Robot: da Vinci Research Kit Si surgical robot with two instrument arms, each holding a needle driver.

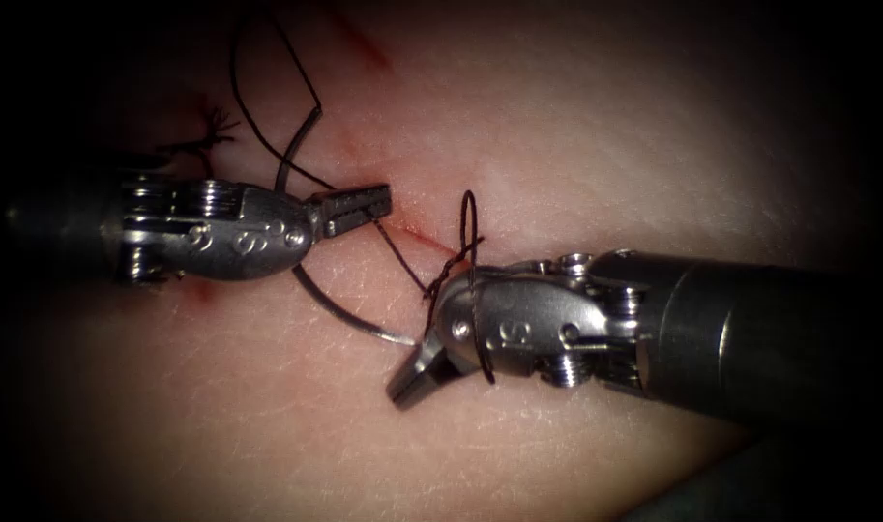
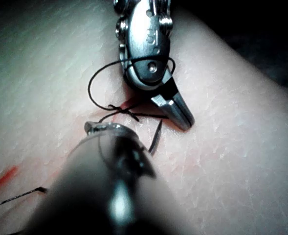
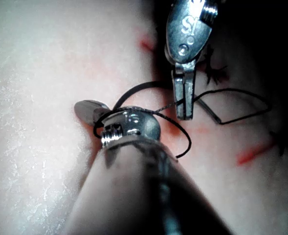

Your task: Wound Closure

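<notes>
My right tool [image 1: 417, 372] is lying shut and empty, thread [image 1: 472, 290] looping around it just beside the cut [image 1: 417, 232], while my left tool [image 1: 359, 208] is pinching the thread there; the needle [image 1: 349, 314] is resting free on the tissue [image 1: 605, 145] below the cut

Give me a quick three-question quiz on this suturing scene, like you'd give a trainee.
1. True or false: the right tool holds the needle.
2. What do the left tool's jaws hold? A) the needle B) the thread C) nothing
3. Fill in: a loop of thread is wound around the ___ tool.

Key: 1 false, the needle lies loose on the tissue; 2 B; 3 right.
</notes>
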